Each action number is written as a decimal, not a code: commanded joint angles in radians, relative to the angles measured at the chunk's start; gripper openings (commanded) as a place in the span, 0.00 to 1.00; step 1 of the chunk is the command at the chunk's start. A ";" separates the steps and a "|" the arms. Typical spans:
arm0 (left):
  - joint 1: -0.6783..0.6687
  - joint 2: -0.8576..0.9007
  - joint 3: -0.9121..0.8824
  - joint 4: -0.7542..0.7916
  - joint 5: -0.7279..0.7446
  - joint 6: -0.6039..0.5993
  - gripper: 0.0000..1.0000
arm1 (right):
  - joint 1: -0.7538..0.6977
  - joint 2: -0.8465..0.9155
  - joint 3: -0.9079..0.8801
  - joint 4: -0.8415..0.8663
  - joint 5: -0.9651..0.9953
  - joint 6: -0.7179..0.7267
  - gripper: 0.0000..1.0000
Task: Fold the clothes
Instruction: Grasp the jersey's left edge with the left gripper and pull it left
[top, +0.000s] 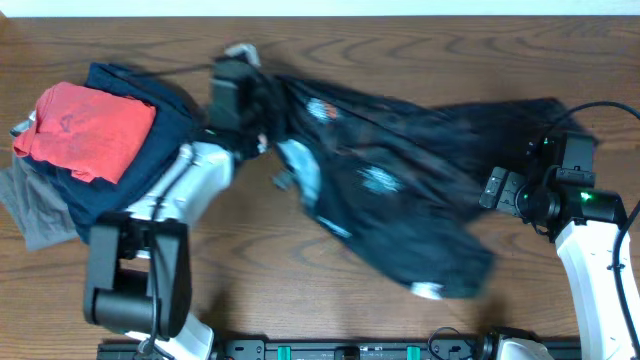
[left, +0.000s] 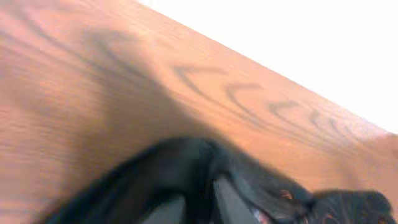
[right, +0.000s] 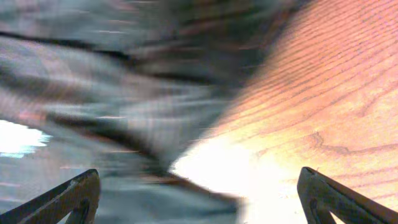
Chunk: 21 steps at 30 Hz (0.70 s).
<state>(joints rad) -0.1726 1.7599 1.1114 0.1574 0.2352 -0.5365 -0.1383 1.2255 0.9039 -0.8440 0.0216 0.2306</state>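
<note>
The clothes are one black jersey (top: 400, 190) with thin contour lines and small logos, lying crumpled across the middle of the wooden table (top: 300, 290). My left gripper (top: 243, 62) is at its upper left corner, near the table's far edge. In the left wrist view that gripper (left: 199, 211) is slightly open and opening, with the black cloth (left: 174, 162) blurred at the bottom of the view. My right gripper (top: 500, 190) sits at the jersey's right edge. It stands wide open (right: 202, 199) over blurred cloth (right: 93, 93) and bare wood, with nothing held.
A pile of garments lies at the left: a red shirt (top: 85, 125) on top of navy cloth (top: 130, 180), with grey cloth (top: 35, 210) below. A black cable (top: 600, 108) loops at the far right. The table's far edge (left: 267, 68) runs just behind the left gripper.
</note>
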 joint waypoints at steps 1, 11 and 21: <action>0.051 -0.010 0.048 -0.101 0.123 0.047 0.98 | -0.010 -0.010 0.008 0.001 -0.003 0.012 0.99; 0.024 -0.010 0.047 -0.934 0.260 0.046 0.98 | -0.010 -0.010 0.008 -0.002 -0.003 0.012 0.99; -0.116 -0.010 -0.013 -1.099 0.251 -0.043 0.98 | -0.010 -0.010 0.007 -0.006 -0.003 0.012 0.99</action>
<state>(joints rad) -0.2256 1.7542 1.1378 -0.9638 0.4805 -0.5293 -0.1383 1.2255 0.9039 -0.8459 0.0216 0.2306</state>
